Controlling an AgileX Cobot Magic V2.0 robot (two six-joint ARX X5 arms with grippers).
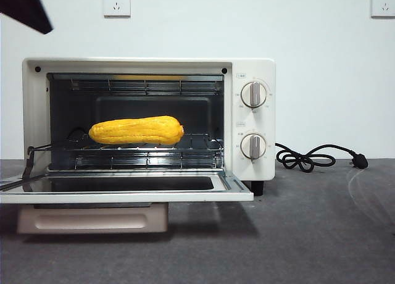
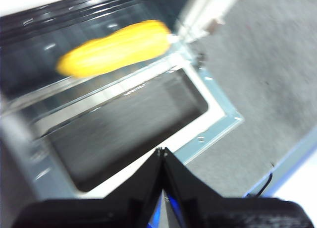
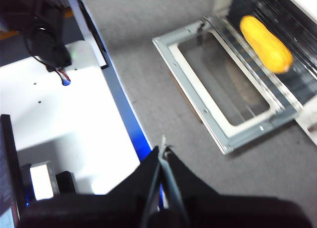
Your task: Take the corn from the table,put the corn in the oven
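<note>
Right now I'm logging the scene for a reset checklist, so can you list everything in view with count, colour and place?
corn: one, yellow-orange, lying on the wire rack inside the oven.
oven: one, cream-white, on the table, door folded down open.
wire rack: one, metal, inside the oven under the corn.
knobs: two, pale, stacked on the oven's right panel.
power cord: one, black, on the table right of the oven.
wall sockets: two, white, high on the wall.
table: one, dark grey, under everything.
left gripper: one, black, shut, above the open door.
right gripper: one, black, shut, off to the side of the oven.
</note>
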